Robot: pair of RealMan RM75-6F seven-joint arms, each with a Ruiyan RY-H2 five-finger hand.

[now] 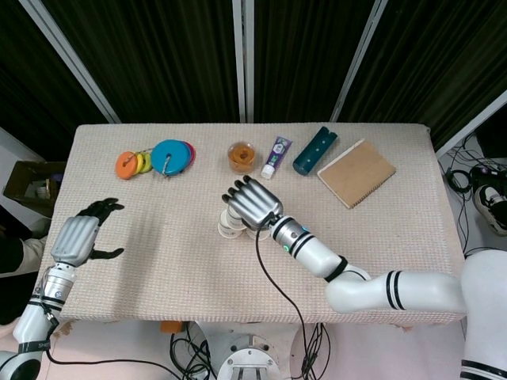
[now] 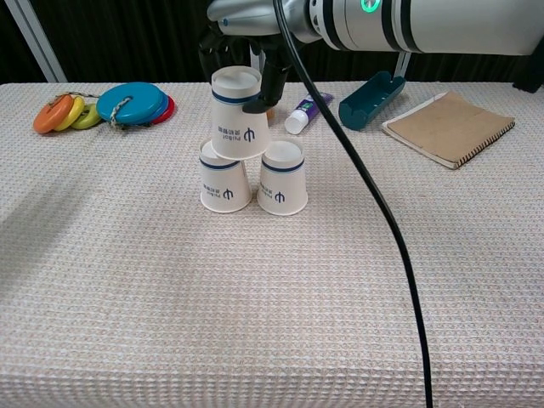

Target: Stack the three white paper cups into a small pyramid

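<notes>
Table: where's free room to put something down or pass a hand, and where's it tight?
Free: the broad near strip of table in front of the two base cups, and the right side below the notebook. Tight: the back row, discs through the teal case, and the middle, where the right hand holds the top cup.

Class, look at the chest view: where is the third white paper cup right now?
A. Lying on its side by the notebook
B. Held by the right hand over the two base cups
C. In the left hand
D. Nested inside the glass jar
B: the right hand grips the third cup, which sits over the two base cups, nearer the left one.
</notes>
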